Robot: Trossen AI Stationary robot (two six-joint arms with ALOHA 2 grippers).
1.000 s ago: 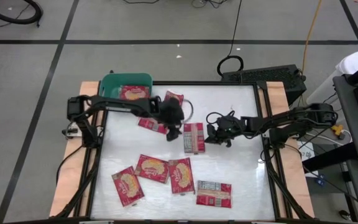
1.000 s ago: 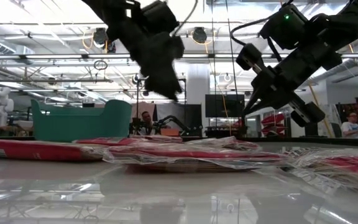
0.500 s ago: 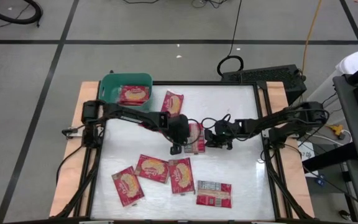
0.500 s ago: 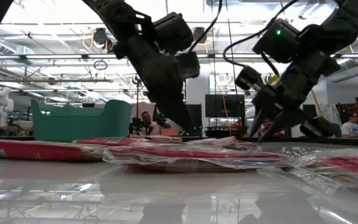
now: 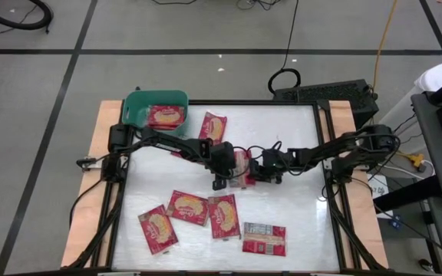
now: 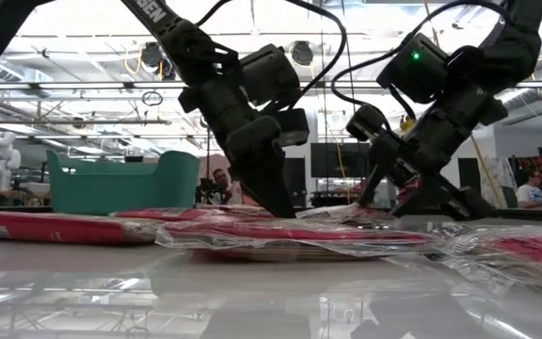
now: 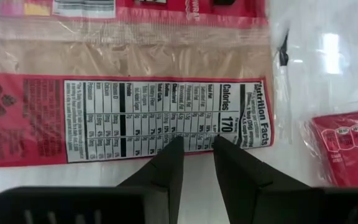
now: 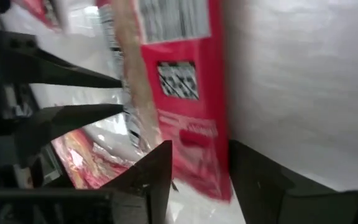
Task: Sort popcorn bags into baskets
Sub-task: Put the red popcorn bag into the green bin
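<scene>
Lowered since a second ago: left claw point(image 5: 219, 182) and right claw point(image 5: 255, 173), flanking the centre popcorn bag point(image 5: 240, 165) on the white surface point(image 5: 298, 207). Left narrowly spread at its nutrition panel; right spread over its red edge. Label-up, clear-wrapped. One red bag point(image 5: 165, 116) inside the teal basket point(image 5: 133, 107); others scattered.

The high view looks straight down on the whole table point(image 5: 298, 199) from far above. The low view sits at the tabletop's level, looking across it into the room. Each wrist view looks from very close at the packet point(image 7: 135, 118) in the table's middle point(image 8: 179, 81), which the high view shares point(image 5: 240, 162).
</scene>
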